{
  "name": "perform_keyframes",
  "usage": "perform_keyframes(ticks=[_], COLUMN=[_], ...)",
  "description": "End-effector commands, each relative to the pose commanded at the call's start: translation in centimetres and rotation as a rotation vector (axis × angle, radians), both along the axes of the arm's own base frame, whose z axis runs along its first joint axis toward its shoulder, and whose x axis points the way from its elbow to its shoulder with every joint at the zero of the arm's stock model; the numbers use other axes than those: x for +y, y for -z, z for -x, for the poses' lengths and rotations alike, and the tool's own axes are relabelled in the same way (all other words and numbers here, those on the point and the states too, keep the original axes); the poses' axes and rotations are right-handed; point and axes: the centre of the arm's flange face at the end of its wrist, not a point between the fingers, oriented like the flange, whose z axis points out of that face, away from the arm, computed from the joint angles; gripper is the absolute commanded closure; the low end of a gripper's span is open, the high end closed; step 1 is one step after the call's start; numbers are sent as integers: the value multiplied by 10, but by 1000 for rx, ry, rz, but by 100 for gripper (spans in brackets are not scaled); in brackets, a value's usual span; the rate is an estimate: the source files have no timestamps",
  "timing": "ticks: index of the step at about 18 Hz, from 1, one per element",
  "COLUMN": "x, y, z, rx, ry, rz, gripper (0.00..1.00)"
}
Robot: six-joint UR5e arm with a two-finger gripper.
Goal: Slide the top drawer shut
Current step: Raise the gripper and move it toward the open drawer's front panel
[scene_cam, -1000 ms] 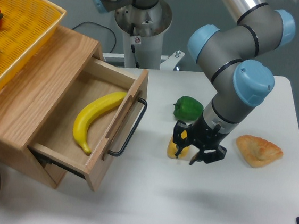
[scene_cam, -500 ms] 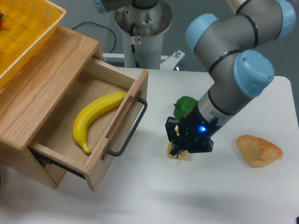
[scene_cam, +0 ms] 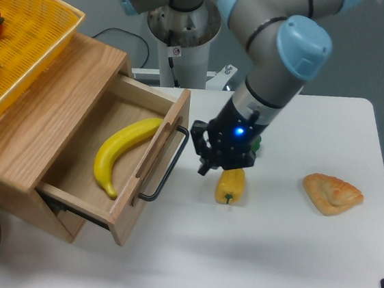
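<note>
The wide, shallow light-oak wooden top drawer (scene_cam: 108,152) is pulled out of its oak cabinet (scene_cam: 39,124), at the left side of the white table (scene_cam: 269,262). Its flat front panel carries a long thin black metal bar handle (scene_cam: 166,163). A yellow banana (scene_cam: 119,151) lies inside the drawer. The black two-finger gripper (scene_cam: 207,161) hangs just right of the handle, not touching it; cannot tell whether the fingers are spread or pressed together, nothing visibly held. A blue light glows on the wrist. A small yellow pepper (scene_cam: 231,185) lies just below-right of the gripper. A green pepper (scene_cam: 255,147) is mostly hidden behind the arm. A golden pastry (scene_cam: 332,193) lies well to the right. A yellow woven basket (scene_cam: 32,31) sits on the cabinet top.
</note>
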Motion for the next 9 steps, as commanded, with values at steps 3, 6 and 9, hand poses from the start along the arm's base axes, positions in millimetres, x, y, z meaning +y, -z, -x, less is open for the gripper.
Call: perform_keyframes(ticks=[3,6,9], x=[-1,-1,2], y=[1,2,7], z=[-2,-2,0], rx=[1,4,5], ry=[3,5,8], rz=[3,3,10], gripper=[90,89,89])
